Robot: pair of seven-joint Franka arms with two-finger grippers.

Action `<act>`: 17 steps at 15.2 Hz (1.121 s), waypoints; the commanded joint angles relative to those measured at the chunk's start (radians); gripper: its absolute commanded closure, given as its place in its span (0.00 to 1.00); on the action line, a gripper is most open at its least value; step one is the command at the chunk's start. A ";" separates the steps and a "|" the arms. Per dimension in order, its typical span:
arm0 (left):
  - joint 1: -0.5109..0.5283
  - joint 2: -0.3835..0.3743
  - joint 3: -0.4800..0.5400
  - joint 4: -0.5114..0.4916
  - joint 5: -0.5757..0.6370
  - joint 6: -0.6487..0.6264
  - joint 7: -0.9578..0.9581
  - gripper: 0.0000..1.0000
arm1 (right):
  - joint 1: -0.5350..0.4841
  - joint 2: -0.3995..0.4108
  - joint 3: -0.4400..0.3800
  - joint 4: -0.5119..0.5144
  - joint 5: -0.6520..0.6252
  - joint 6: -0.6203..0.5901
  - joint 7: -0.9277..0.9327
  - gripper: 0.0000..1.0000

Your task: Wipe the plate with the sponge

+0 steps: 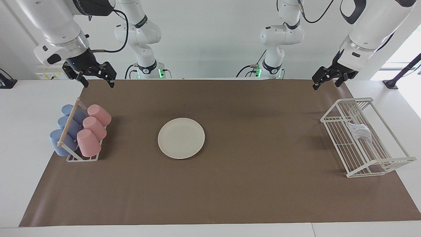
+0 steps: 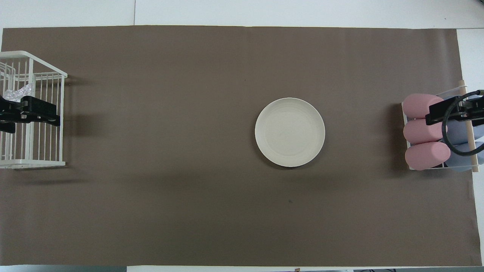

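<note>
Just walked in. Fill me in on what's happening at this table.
Nothing is being handled yet. The plate lies bare in the middle of the brown mat. The sponge sits in the white wire rack at the left arm's end. The left claw hangs open and empty over the mat's edge by that rack. The right claw waits open and empty up by the cup rack with its pink and blue cups. Wiping has not started.

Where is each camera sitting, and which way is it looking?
Facing view: high across the table, looking at both robots; arms show in part, left end effector and right end effector raised.
Overhead view: high above the robots' end, looking steeply down; only end effectors show.
Both share the plate, the sponge in the wire rack, and the cups.
</note>
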 commanded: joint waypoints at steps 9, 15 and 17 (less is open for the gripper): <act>0.010 -0.019 -0.001 -0.040 0.027 0.054 -0.049 0.00 | -0.002 -0.004 0.007 0.001 -0.020 -0.002 0.013 0.00; -0.063 0.027 -0.014 -0.098 0.397 0.077 -0.088 0.00 | -0.002 -0.007 0.009 -0.007 -0.017 -0.020 0.086 0.00; -0.085 0.070 -0.014 -0.128 0.524 0.123 -0.092 0.00 | -0.002 -0.012 0.009 -0.013 -0.012 -0.019 0.158 0.00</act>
